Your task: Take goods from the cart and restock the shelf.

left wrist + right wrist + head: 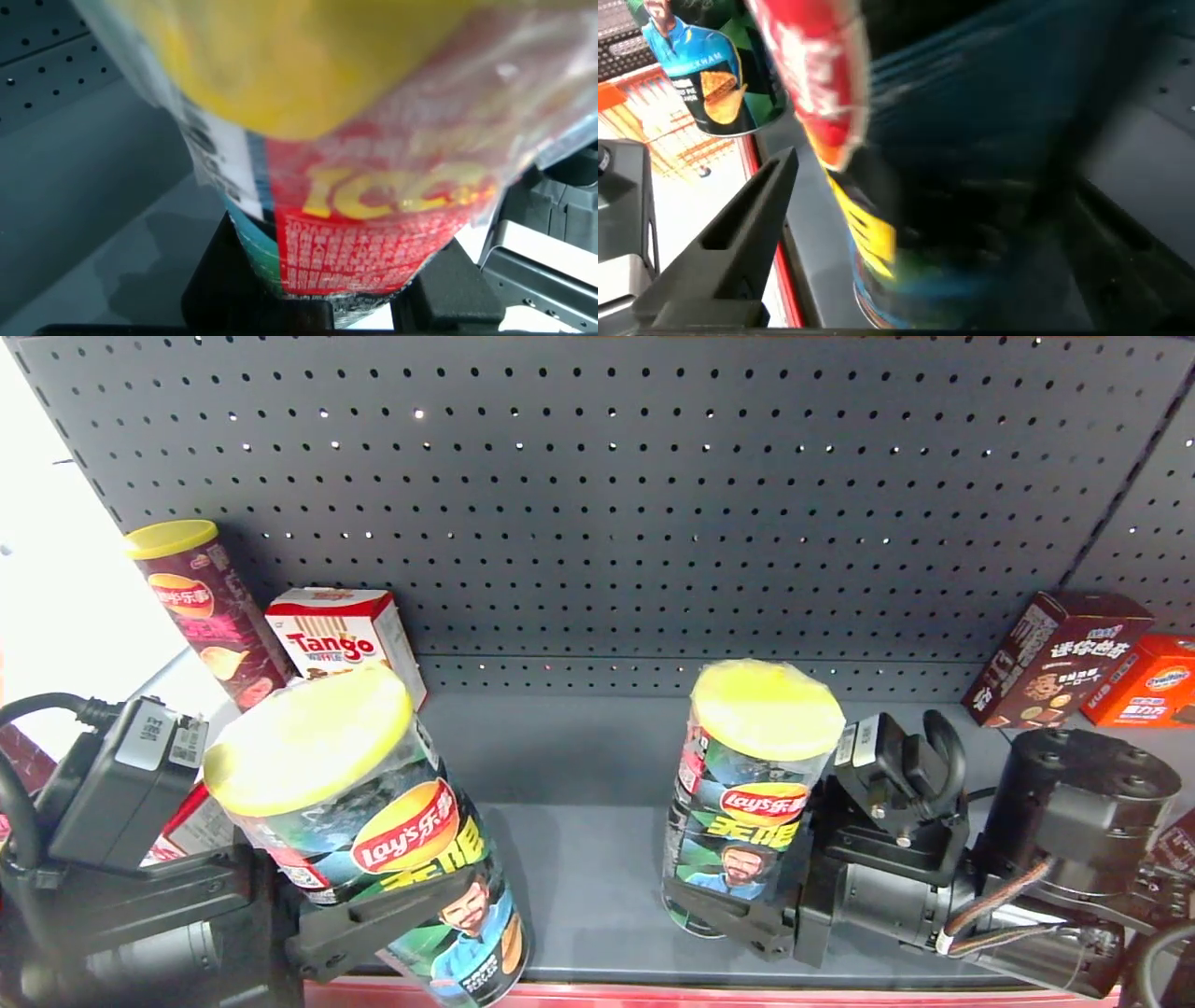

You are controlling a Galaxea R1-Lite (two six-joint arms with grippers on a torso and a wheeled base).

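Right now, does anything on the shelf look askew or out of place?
Yes: the left can, held in the left gripper, leans clearly, with its base at the front edge of the shelf. The right can stands nearly upright. I see nothing spilled or damaged.

3 cameras covered 1 grey shelf (597, 859). The head camera looked forward and down from above at middling range. It faced the pegboard back (597, 504), with the left can (364, 821) low on its left and the right can (747, 793) right of middle. The left wrist camera sat almost against the left can (346, 187), looking along its side toward the yellow lid (308, 56). The right wrist camera sat equally close to the blurred right can (878, 187), looking past 2 dark fingers (729, 252). Farther off it caught the left can (701, 75), which all 3 views shared.
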